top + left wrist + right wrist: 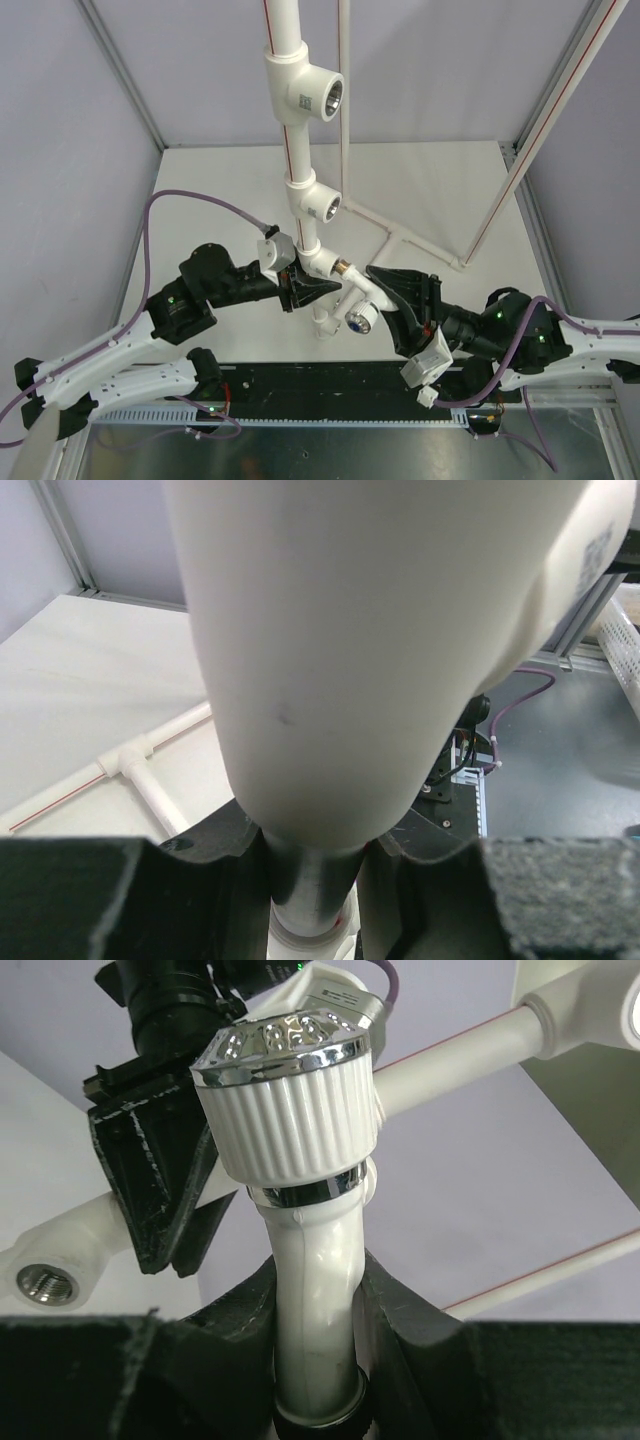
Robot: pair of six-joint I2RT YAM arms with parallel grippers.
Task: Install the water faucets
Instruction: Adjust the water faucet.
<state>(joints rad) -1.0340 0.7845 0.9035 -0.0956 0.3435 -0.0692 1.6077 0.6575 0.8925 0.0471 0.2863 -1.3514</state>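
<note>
A white water faucet (357, 300) with a ribbed knob and shiny cap (285, 1090) hangs above the table's middle. My right gripper (382, 292) is shut on its body (315, 1290), one jaw on each side. The faucet's brass end (345, 268) sits at the mouth of the third tee socket (323, 262) down on the long white pipe frame (296, 165). My left gripper (300, 288) is shut on that pipe just below the socket, and the pipe (310, 880) fills its wrist view. I cannot tell how deep the thread sits.
Two upper tee sockets (326, 97) (328, 206) show open metal-threaded holes. Another tee socket (45, 1282) appears low left in the right wrist view. A thin white pipe piece (400, 238) lies on the white table. Metal cage posts (545, 130) rise on the right. A black mat (330, 385) lines the near edge.
</note>
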